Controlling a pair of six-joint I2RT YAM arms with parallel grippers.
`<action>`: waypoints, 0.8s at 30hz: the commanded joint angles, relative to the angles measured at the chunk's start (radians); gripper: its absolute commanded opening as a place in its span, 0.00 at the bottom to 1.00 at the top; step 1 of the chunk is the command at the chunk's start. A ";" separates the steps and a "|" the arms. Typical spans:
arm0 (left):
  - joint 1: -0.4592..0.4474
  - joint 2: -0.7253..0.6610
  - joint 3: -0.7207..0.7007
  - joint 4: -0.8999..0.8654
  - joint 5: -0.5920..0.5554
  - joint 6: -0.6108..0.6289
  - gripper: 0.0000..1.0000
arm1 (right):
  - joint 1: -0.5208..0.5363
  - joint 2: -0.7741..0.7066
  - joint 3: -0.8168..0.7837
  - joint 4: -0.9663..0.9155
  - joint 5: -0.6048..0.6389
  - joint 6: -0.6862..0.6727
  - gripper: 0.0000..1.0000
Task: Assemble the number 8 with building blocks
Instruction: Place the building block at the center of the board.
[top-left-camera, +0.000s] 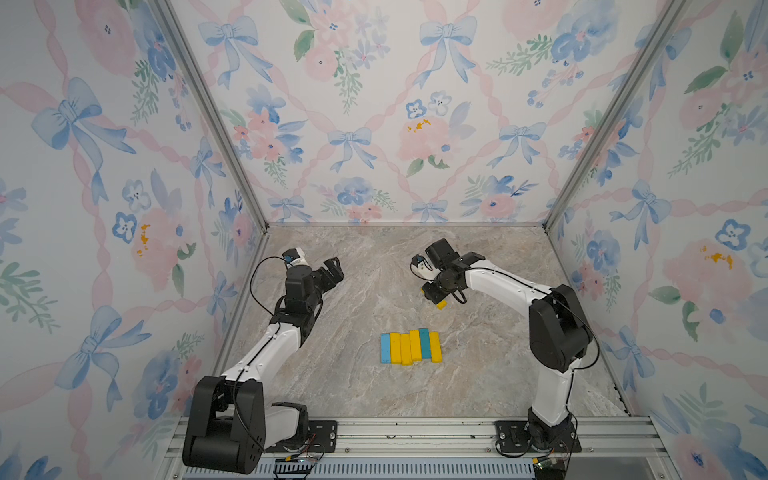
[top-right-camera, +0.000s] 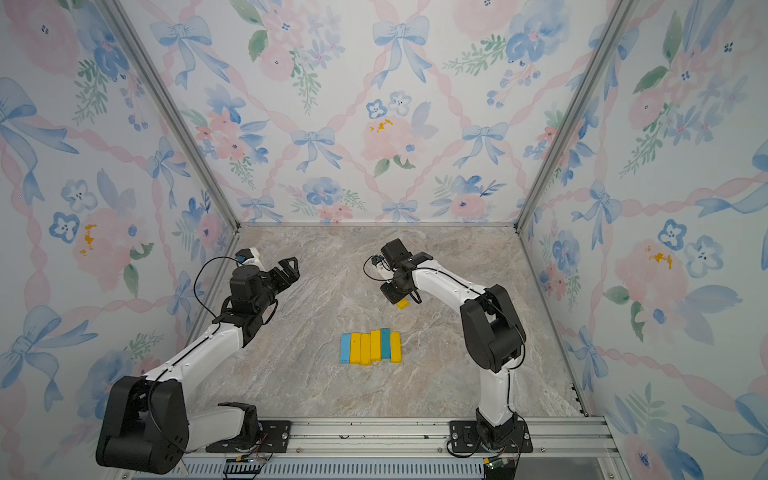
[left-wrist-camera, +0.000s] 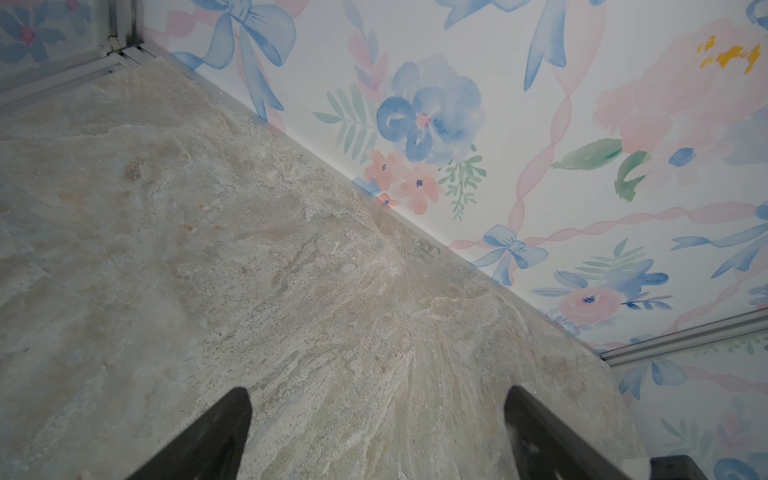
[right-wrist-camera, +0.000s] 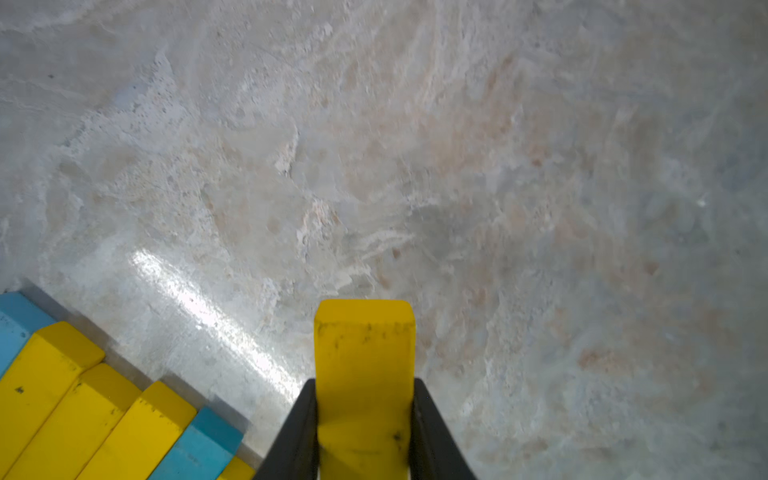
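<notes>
Several building blocks (top-left-camera: 410, 347) lie side by side in a tight row on the marble floor: a light blue one (top-left-camera: 385, 348), three yellow, a teal one (top-left-camera: 424, 344) and another yellow. The row (top-right-camera: 371, 347) shows in both top views. No number 8 shows. My right gripper (right-wrist-camera: 365, 382) is shut on a yellow block (right-wrist-camera: 365, 340) and holds it behind the row, just above the floor (top-left-camera: 441, 305). The right wrist view has the ends of the row (right-wrist-camera: 95, 399) off to one side. My left gripper (top-left-camera: 334, 268) is open and empty at the far left, well away from the blocks.
Flowered walls enclose the marble floor (top-left-camera: 353, 374) on three sides, with aluminium posts (top-left-camera: 552, 220) in the back corners. The left wrist view shows bare floor (left-wrist-camera: 249, 270) meeting the back wall. A metal rail (top-left-camera: 415, 432) runs along the front.
</notes>
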 joint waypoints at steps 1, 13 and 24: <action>0.003 0.004 0.011 -0.008 0.003 0.017 0.98 | -0.006 0.147 0.232 -0.214 -0.105 -0.203 0.31; 0.004 -0.012 0.004 -0.009 -0.009 0.026 0.98 | -0.047 0.416 0.622 -0.453 -0.181 -0.559 0.33; 0.006 0.012 0.014 -0.011 -0.013 0.032 0.98 | -0.048 0.607 0.873 -0.556 -0.022 -0.711 0.30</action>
